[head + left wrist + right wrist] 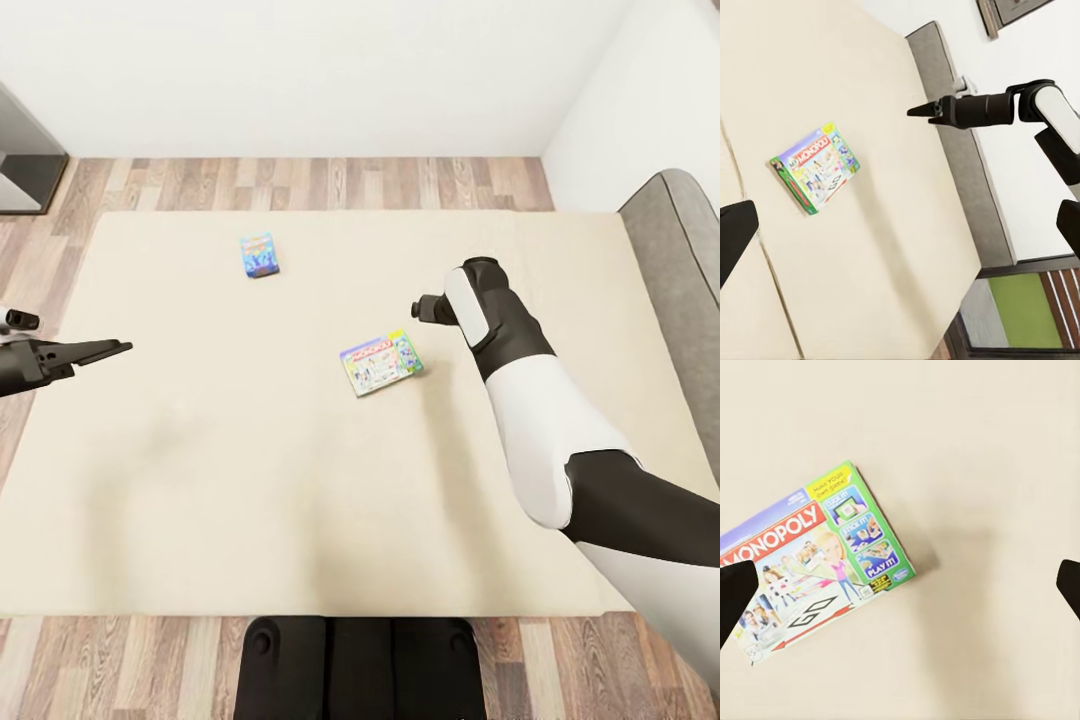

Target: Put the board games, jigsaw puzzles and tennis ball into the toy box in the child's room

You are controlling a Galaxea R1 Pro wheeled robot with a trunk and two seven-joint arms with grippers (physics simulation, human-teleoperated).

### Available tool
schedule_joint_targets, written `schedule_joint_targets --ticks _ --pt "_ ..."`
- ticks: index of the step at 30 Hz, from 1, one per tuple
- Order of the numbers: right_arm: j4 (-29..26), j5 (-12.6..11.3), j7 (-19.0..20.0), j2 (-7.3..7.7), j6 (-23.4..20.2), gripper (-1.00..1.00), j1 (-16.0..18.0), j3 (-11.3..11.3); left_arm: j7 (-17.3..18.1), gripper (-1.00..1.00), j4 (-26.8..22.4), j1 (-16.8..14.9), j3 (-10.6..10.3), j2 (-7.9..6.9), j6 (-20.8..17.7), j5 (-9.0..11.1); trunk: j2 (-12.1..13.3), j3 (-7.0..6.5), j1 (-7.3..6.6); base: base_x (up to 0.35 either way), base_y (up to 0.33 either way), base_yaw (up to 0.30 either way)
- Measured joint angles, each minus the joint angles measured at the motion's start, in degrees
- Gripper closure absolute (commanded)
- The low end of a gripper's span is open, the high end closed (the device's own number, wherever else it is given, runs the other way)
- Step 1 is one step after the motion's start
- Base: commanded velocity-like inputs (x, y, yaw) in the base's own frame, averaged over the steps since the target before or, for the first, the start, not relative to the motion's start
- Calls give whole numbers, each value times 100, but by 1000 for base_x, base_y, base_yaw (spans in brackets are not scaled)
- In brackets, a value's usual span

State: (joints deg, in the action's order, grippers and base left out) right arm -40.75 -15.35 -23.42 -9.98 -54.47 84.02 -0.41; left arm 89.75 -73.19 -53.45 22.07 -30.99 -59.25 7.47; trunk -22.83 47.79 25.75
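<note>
Two board games lie on the cream bed. The small teal-blue box is toward the far side. The white Monopoly box sits near the middle, lying flat and turned at an angle. My right gripper hovers above the mattress just right of the Monopoly box, open and holding nothing. One dark fingertip shows over the box's corner. My left gripper hangs open over the bed's left edge, well away from both boxes.
A grey padded frame borders the bed on the right. Wood-plank floor runs along the far side up to the white wall. A dark piece of furniture stands at the far left. My base is at the near edge.
</note>
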Motion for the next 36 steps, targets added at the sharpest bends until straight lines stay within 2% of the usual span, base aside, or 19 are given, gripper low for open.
schedule_joint_targets --ticks 6,18,36 --pt "-9 2 1 0 -82 -100 179 -6 0 -100 -2 -224 0 -60 -6 -1 0 57 0 0 0 0" --pt "-1 4 -2 0 -222 -100 484 -7 0 -100 -2 -384 -6 -72 -9 -5 0 170 0 0 0 0" --pt "0 3 -8 0 -246 -100 567 -7 0 -100 -2 -645 -9 -133 -9 -12 0 340 0 0 0 0"
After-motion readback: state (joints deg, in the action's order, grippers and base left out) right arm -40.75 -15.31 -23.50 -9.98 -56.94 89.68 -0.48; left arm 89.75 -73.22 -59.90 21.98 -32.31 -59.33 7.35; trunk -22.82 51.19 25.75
